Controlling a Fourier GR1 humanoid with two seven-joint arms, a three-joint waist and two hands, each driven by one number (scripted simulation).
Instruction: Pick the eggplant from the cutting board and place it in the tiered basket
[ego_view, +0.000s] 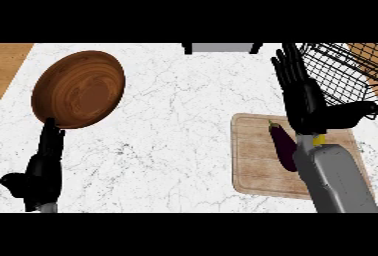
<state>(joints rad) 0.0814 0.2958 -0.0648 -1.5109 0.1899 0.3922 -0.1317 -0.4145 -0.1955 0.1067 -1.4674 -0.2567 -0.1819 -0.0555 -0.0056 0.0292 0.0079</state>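
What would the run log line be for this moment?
phase: reaching | eggplant: on cutting board, not held | right hand: open above board | left hand: open, resting lower left | tiered basket: upper right

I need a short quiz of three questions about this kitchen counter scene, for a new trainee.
1. True or false: the dark purple eggplant lies on the pale wooden cutting board.
2. What stands nearest the robot's left hand? A) round brown wooden plate B) black wire tiered basket C) the eggplant
3. Fill in: the right hand has its fingers ____ and holds nothing.

Key: 1 true; 2 A; 3 straight.
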